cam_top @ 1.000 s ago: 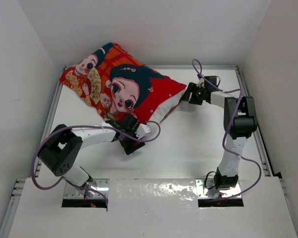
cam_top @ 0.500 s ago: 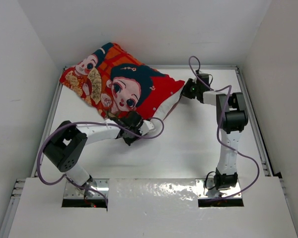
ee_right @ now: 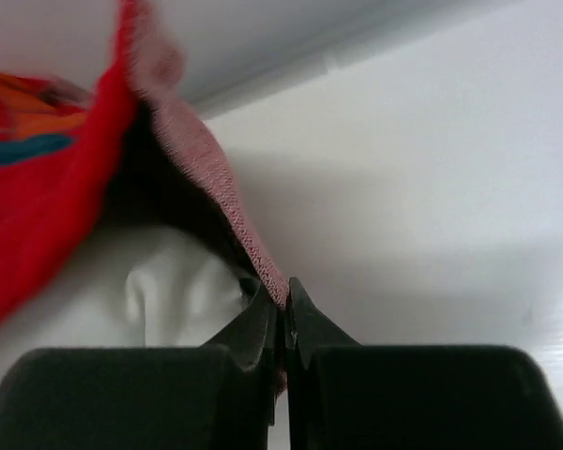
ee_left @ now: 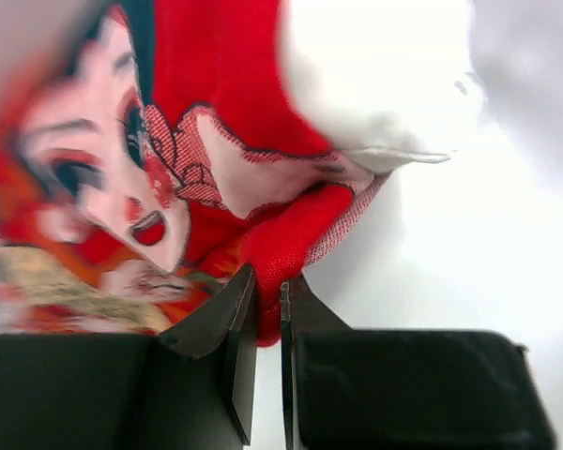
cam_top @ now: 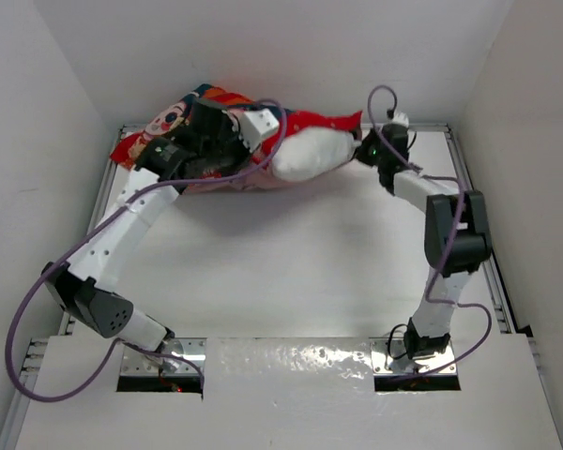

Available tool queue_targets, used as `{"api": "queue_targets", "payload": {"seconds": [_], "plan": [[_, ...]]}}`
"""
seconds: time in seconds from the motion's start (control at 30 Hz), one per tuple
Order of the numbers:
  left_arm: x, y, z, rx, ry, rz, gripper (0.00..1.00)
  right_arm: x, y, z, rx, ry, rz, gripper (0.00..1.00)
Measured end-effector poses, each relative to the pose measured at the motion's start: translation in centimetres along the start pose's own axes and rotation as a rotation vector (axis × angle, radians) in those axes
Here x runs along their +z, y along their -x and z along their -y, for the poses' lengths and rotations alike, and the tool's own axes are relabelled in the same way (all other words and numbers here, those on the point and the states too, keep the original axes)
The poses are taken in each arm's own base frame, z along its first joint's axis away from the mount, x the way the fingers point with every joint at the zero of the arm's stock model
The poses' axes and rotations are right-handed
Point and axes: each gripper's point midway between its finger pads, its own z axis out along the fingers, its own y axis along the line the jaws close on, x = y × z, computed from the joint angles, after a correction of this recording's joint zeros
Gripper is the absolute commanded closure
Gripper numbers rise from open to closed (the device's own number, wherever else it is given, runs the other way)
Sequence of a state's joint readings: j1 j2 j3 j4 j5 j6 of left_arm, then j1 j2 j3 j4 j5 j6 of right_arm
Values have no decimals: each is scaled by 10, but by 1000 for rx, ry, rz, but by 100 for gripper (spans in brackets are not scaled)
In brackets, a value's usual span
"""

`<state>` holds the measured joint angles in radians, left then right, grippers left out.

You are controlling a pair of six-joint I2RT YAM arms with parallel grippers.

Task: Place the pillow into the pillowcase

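Top view: pillowcase point(cam_top: 169, 117) is held up by both grippers over the far part of the table point(cam_top: 310, 272), left of centre, bunched, with the printed face toward the left end. It casts a shadow on the table along its near side. The pillow point(cam_top: 310, 155) is partly inside: one white puffy end bulges out of the right-hand opening, and the rest is hidden by the red cloth. The left arm reaches far forward over the cover, its purple cable point(cam_top: 263, 155) draped across the fabric. Left wrist view: left gripper point(ee_left: 268, 286) has its fingers drawn nearly together, pinching a fold of the red lower edge of the opening. The pinkish inner side shows just above the pinch, and the white cushion lies beyond it at upper right. Right wrist view: right gripper point(ee_right: 281, 298) has its fingers pressed tight on the pinkish hem at the cover's right corner. The hem rises from the pinch up and to the left, the opening is dark beneath it, and the white corner of the cushion lies just left of the fingers. In the top view the exposed white end lies between the two arms.
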<state>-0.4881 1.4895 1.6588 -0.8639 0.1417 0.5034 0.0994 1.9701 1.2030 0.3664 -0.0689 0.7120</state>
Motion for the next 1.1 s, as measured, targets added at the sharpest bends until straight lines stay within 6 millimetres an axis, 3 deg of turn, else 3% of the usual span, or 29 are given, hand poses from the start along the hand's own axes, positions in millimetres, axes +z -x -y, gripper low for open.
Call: {"api": "queue_targets", "payload": {"seconds": [0.03, 0.07, 0.17, 0.27, 0.33, 0.4, 0.47, 0.57, 0.67, 0.7, 0.77, 0.83, 0.9, 0.97, 1.03, 1.1], "plan": [[-9, 9, -7, 16, 31, 19, 100, -10, 31, -17, -48, 17, 46, 100], [-31, 39, -22, 38, 92, 93, 100, -20, 63, -36, -89, 39, 98, 100], [-92, 97, -64, 84, 294, 239, 100, -67, 184, -113, -221, 137, 319, 100], [-177, 168, -110, 111, 554, 462, 100, -154, 298, -194, -314, 252, 583, 100], [-239, 202, -132, 111, 729, 623, 100, -224, 351, -236, -351, 325, 753, 100], [-290, 219, -143, 104, 857, 738, 100, -298, 380, -262, -368, 381, 893, 100], [-315, 227, -145, 98, 910, 805, 100, -367, 388, -275, -376, 426, 1000, 100], [-311, 228, -142, 114, 904, 811, 100, -449, 393, -289, -382, 479, 1109, 100], [-300, 241, -150, 146, 931, 825, 100, -484, 409, -304, -386, 518, 1183, 100], [-297, 247, -154, 154, 948, 836, 100, -490, 414, -306, -386, 522, 1209, 100], [-289, 249, -158, 151, 959, 826, 100, -479, 412, -298, -380, 489, 1191, 100], [-273, 238, -157, 131, 932, 777, 100, -444, 387, -272, -370, 417, 1095, 100], [-253, 213, -152, 117, 902, 692, 100, -402, 354, -243, -356, 334, 940, 100], [-240, 204, -155, 116, 900, 623, 100, -375, 344, -233, -350, 289, 828, 100], [-256, 231, -169, 135, 975, 676, 100, -355, 353, -241, -342, 281, 770, 100], [-267, 245, -173, 153, 1040, 733, 100, -354, 375, -255, -329, 312, 825, 100]]}}
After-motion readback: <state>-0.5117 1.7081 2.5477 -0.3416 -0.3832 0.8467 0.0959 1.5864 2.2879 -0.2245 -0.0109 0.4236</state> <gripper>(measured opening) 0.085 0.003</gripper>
